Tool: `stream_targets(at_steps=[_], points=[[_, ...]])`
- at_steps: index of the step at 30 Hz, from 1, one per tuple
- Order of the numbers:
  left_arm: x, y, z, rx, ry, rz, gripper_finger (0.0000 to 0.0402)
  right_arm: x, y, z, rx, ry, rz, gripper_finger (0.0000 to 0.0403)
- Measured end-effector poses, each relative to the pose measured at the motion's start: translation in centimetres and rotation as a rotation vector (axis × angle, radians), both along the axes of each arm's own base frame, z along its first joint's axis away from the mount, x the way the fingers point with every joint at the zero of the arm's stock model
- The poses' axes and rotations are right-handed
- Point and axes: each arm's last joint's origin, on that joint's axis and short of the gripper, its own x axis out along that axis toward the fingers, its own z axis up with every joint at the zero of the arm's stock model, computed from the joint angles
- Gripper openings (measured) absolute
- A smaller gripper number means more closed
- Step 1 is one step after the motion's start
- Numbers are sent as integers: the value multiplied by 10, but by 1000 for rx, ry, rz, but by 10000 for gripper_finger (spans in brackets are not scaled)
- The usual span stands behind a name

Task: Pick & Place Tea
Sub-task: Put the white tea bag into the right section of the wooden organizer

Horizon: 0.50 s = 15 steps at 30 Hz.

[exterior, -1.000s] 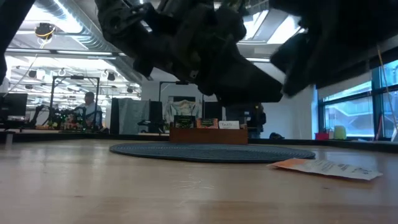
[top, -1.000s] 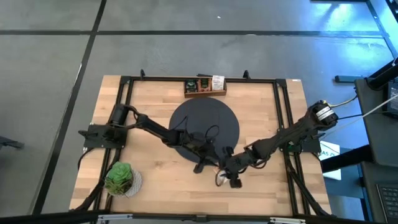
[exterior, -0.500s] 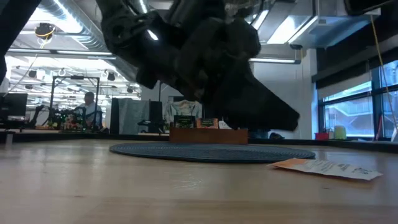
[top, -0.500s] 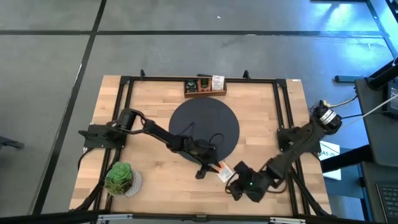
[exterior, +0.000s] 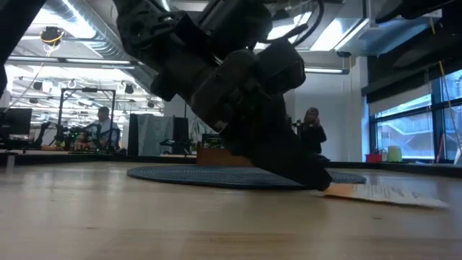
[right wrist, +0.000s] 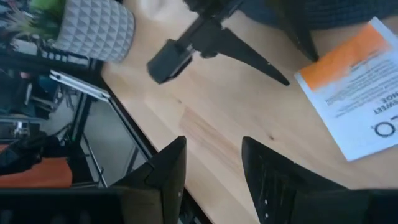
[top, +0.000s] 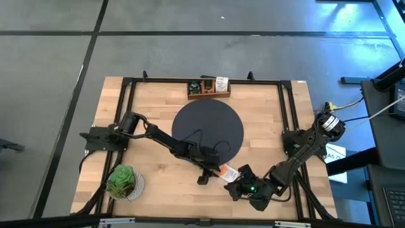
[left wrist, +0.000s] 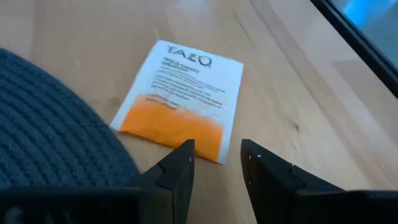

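Left gripper (left wrist: 216, 163) lowered to the wooden table (top: 152, 183) just off the front edge of the round black mat (top: 209, 126), fingers (left wrist: 180, 168) spread with a clear gap, tips at the orange end of the tea packet (left wrist: 180, 99) but not closed on it. In the low view, reaching down to the near edge of that packet (exterior: 375, 193). Tea packet (top: 228, 172) flat on the table just beside the mat's front rim, white with an orange band. Right gripper (right wrist: 211, 162) near the packet on the side away from the mat, jaws parted, nothing between them, hovering over bare wood. More tea packets in the wooden box (top: 208, 88) behind the mat.
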Motion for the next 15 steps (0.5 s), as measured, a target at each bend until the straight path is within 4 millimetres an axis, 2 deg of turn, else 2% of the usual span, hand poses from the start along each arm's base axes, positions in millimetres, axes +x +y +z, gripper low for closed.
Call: stream_targets(at_steps=[7,11,15], points=[[-2,-5,-2,21,19,40,127,2,-1,-2,40,37,19,157],[-2,-5,-1,-51,48,97,127,-3,-4,-7,172,94,-125,157],[-2,-7,-1,-87,62,145,127,-9,-9,-14,180,163,-208,157]])
